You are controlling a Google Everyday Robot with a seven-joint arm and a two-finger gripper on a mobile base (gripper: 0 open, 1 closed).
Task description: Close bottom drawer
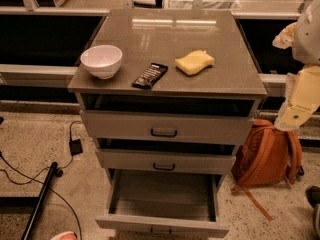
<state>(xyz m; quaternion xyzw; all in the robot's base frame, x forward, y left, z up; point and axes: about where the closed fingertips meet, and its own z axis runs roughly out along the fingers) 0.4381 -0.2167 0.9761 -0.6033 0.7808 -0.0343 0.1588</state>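
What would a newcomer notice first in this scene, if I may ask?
The bottom drawer stands pulled far out at the foot of the cabinet. On top sit a white bowl, a dark snack bar and a yellow sponge. The tool hangs at the right edge, above an orange backpack.

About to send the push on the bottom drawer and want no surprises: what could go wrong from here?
1. The hand sits high at the right, well above the cabinet top, far from the pulled-out bottom drawer; coming down, it could snag the orange backpack.
2. The middle drawer is ajar just above; a high push could shut that instead.
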